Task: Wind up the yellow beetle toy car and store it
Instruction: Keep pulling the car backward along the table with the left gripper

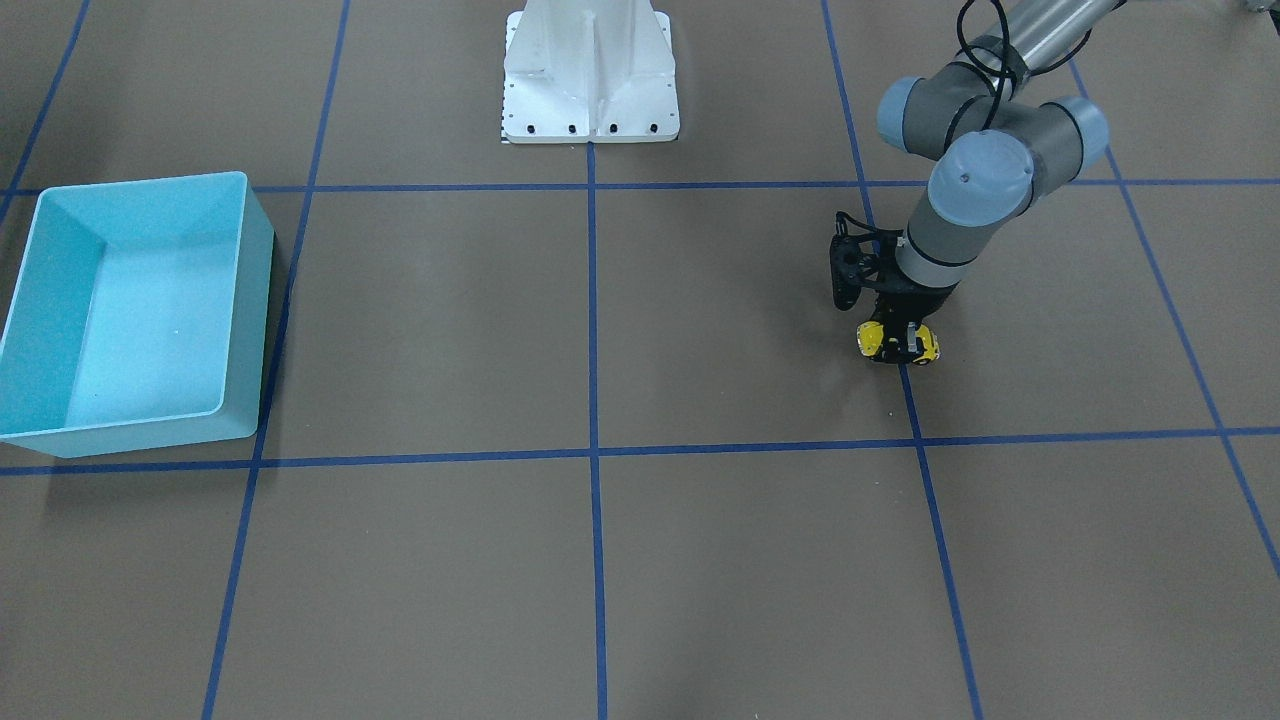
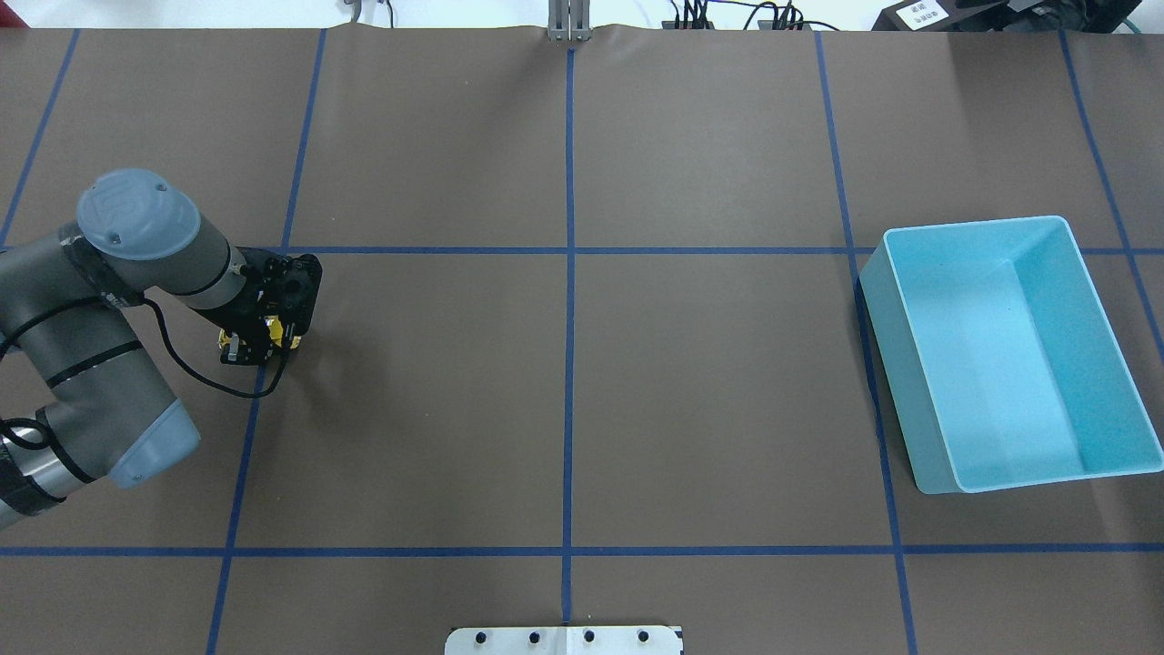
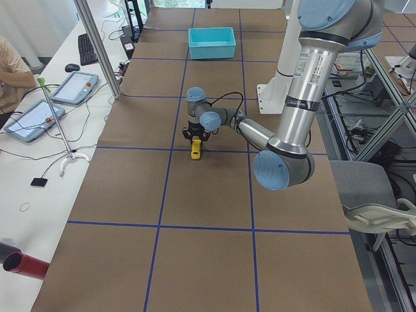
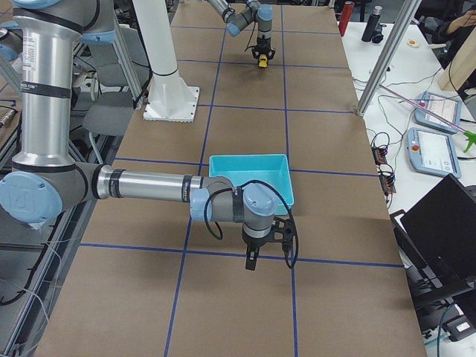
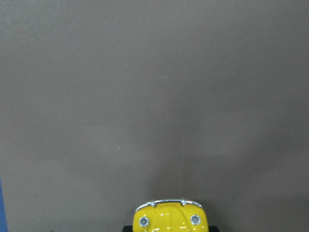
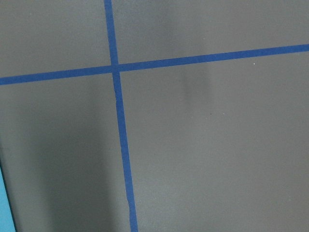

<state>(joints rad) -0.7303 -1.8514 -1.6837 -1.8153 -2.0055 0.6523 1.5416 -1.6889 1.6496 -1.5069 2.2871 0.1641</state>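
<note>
At the table's left end, the left gripper [image 2: 259, 342] is down on the brown paper-covered table with its blue tape grid [image 2: 709, 382]. Its two fingers are closed narrowly across the middle of the tiny bright yellow rounded Beetle-shaped toy car [image 5: 169, 221], whose nose pokes out at the bottom of the left wrist view. The wheels seem to sit on or just above the paper. Winding probably means dragging the car backwards under pressure. The main risk is a small, glossy body pinched at its curved flanks, which could twist or squirt out of the jaws, or its wheels could skid on the smooth paper and not wind at all. If it lets go once wound, the car may shoot off across the table. Far to the right stands the light blue rectangular plastic bin [image 2: 912, 382], well apart from the car, so a long carry gives a weak grip time to fail. The right gripper [image 4: 253, 262] hovers near the bin; its fingers stand wide open.
</note>
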